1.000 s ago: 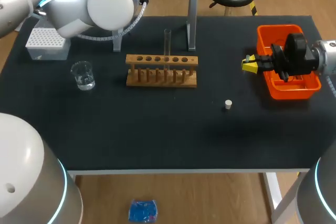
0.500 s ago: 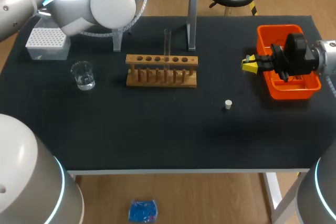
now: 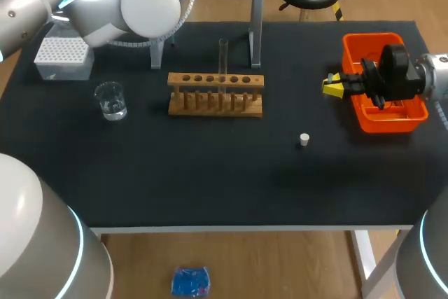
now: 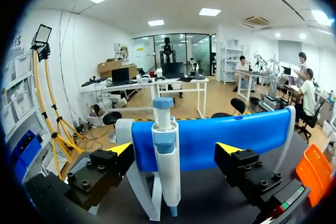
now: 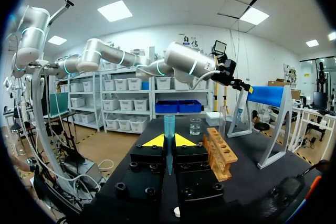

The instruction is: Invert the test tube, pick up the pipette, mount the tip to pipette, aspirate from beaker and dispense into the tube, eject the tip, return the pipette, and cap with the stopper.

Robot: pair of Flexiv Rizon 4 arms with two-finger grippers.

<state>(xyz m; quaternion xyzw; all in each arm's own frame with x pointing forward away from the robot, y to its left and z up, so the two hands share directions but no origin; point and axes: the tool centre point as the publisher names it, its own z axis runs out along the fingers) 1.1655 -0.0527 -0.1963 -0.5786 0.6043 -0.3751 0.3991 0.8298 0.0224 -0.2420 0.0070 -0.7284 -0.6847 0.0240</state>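
While wooden rack holds centre of black table, both arms hang over it. Behind rack, blue stand; left gripper faces it, fingers spread wide either side of pipette hanging there, not touching. Right of rack, orange bin; right gripper at bin's rack-side edge, fingers pressed together, pinching blue tip. Far left of rack, tip box; nearer left, beaker. Upright in rack, test tube. Front-right of rack, white stopper.
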